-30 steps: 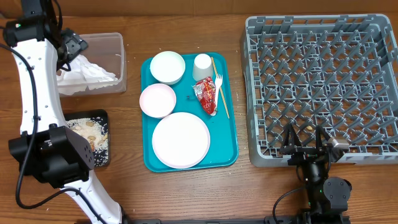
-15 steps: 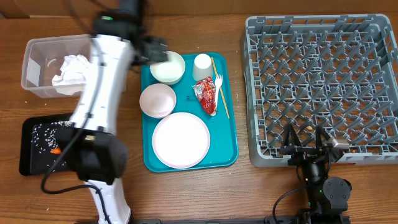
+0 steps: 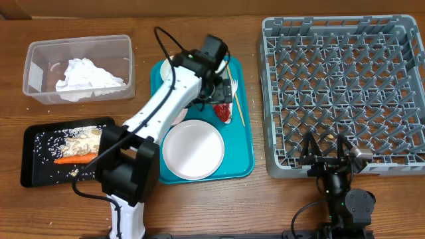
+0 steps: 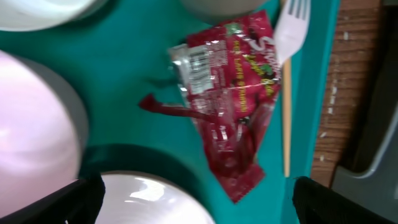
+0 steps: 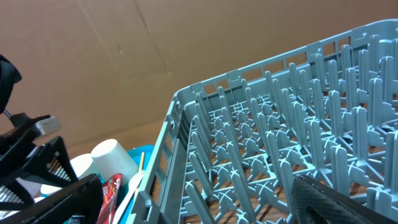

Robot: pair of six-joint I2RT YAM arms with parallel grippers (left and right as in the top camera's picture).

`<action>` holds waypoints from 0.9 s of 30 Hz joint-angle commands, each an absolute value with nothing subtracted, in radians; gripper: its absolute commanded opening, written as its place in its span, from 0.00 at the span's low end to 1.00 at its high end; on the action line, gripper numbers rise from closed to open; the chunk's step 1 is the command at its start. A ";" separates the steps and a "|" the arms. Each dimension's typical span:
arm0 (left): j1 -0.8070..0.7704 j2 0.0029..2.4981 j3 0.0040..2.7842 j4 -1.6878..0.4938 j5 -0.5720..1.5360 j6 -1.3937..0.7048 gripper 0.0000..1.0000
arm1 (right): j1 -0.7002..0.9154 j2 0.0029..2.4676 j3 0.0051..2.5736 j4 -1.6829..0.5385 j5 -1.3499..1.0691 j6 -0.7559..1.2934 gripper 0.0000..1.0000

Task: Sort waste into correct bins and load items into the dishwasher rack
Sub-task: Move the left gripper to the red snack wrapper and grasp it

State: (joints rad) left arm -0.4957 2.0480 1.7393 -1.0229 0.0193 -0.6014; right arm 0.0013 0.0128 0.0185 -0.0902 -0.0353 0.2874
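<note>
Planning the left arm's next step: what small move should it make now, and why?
Probably lower the open left gripper straight onto the red wrapper and close. It lies flat on the teal tray, between the fingers in the wrist view, untouched; the fork lies close beside it.

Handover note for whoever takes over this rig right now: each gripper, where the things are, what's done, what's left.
Left gripper: open, empty, hovering over the red wrapper on the teal tray.
Right gripper: open, empty, parked at the front edge of the dishwasher rack.
Done: napkins are in the clear tub; carrot and rice scraps are in the black tray.
Left: wrapper to a bin; plate, bowls, cup, fork and chopstick, all on the teal tray, go into the rack, which holds no dishes.
</note>
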 commanded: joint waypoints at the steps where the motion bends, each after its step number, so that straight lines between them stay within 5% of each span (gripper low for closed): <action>1: -0.536 2.040 1.708 -0.989 0.033 -0.694 0.98 | -0.001 0.004 0.008 -0.084 -0.023 0.280 1.00; 27: -0.583 2.040 1.539 -0.751 0.012 -0.801 0.92 | -0.001 0.004 0.008 -0.083 -0.023 0.280 1.00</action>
